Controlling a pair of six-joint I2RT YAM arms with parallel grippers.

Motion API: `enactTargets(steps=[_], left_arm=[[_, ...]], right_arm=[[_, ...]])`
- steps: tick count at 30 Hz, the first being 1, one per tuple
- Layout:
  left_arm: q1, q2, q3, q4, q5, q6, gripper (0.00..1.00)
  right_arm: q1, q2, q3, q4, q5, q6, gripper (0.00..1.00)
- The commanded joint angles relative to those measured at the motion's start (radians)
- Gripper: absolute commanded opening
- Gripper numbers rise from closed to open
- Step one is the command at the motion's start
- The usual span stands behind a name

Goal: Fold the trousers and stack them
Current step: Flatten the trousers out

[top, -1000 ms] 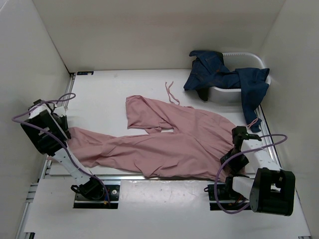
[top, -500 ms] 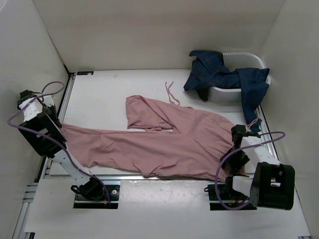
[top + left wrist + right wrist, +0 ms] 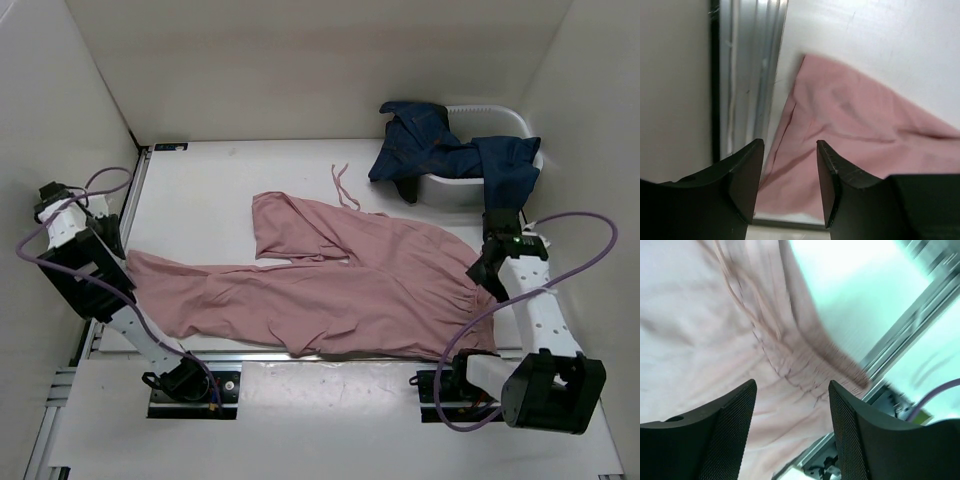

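Observation:
The dusty-pink trousers (image 3: 340, 290) lie spread flat across the table, one leg stretched to the left, the other folded toward the back. Their gathered waist (image 3: 470, 300) sits at the right. My left gripper (image 3: 112, 238) hovers over the end of the left leg. The left wrist view shows it (image 3: 790, 145) open with the pink fabric (image 3: 855, 130) lying below, not touching the fingers. My right gripper (image 3: 488, 268) is above the waist. Seen from the right wrist, it (image 3: 792, 385) is open over the gathered waistband (image 3: 840, 360), with nothing held.
A white tub (image 3: 500, 112) stands at the back right with dark blue jeans (image 3: 440, 150) draped over it and onto the table. A thin pink cord (image 3: 343, 185) lies behind the trousers. Metal rails (image 3: 755, 75) run along the table's left and right edges, inside white walls.
The left gripper pulled the leg end out to the left, then opened and let it go. The right gripper rose and moved back from the waist, opening wider.

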Motion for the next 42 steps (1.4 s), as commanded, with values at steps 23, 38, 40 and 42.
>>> enactTargets(steps=[23, 38, 40, 42], left_arm=[[-0.801, 0.275, 0.552, -0.015, 0.172, -0.057, 0.83], [-0.844, 0.453, 0.465, 0.042, 0.250, -0.089, 0.14], [-0.844, 0.404, 0.445, 0.033, 0.238, -0.080, 0.14], [-0.844, 0.319, 0.432, 0.033, 0.123, -0.068, 0.14]], right_arm=[[-0.078, 0.604, 0.408, 0.227, -0.183, -0.125, 0.83], [-0.078, 0.785, 0.367, 0.325, -0.217, -0.059, 0.22], [-0.078, 0.785, 0.376, 0.307, -0.207, -0.059, 0.06], [-0.078, 0.739, 0.376, 0.291, -0.198, -0.070, 0.00]])
